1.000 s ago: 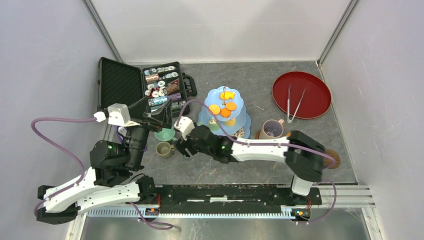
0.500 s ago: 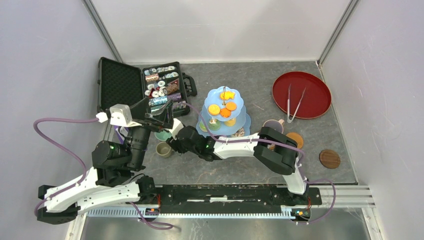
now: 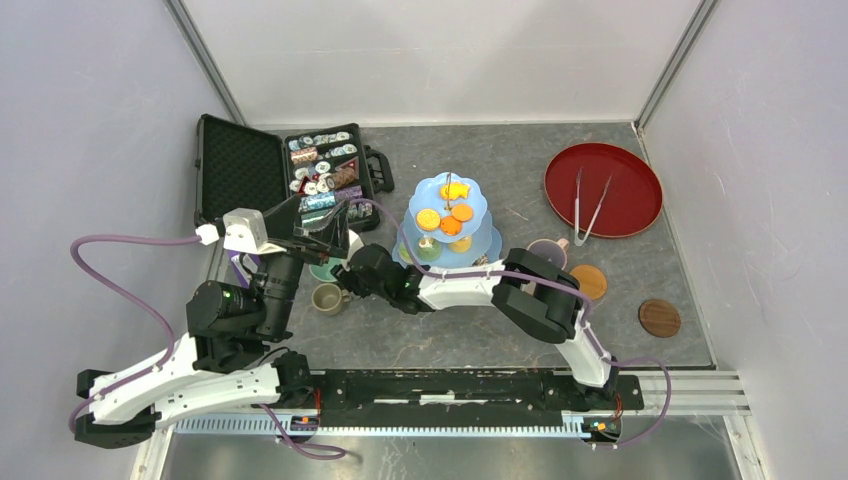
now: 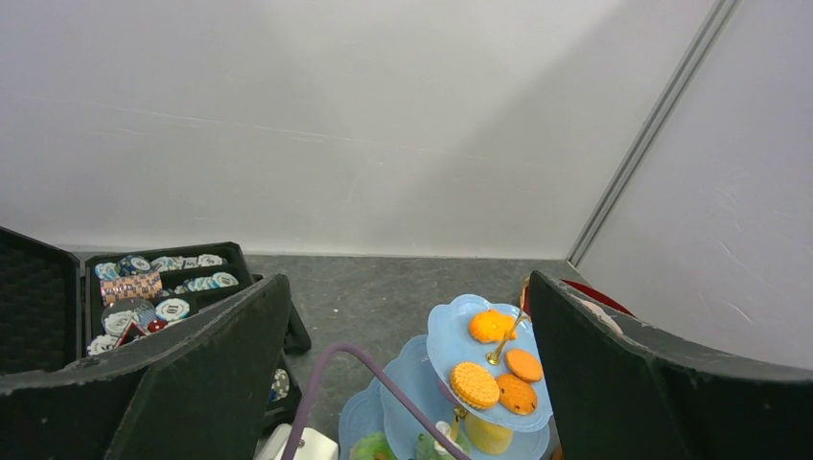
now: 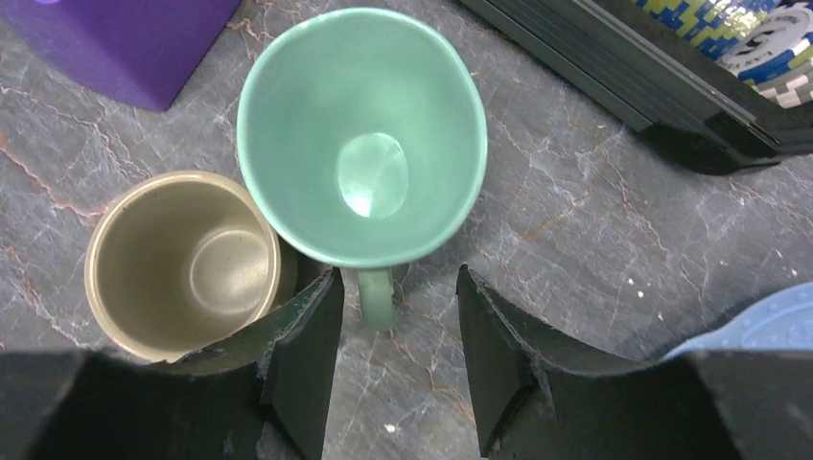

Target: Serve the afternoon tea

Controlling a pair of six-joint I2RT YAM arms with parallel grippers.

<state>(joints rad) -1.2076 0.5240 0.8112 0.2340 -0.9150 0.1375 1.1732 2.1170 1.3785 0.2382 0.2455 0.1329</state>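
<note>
The green cup stands on the table, its handle between the fingers of my right gripper. The jaws are open: the left finger is close to the handle and a gap remains on the right. The small olive cup touches the green cup's left side. From above, my right gripper reaches left past the pale-blue cake stand, which holds orange biscuits. The arm partly hides the tan mug. My left gripper hangs wide open and empty above the cups.
The open black case of poker chips lies at the back left, close behind the green cup. A round red tray with metal tongs sits at the back right. Two brown coasters lie on the right.
My right arm has reached further left to the green cup, and its jaws have narrowed around the handle. Its elbow has swung left, uncovering both coasters. The left arm has barely moved.
</note>
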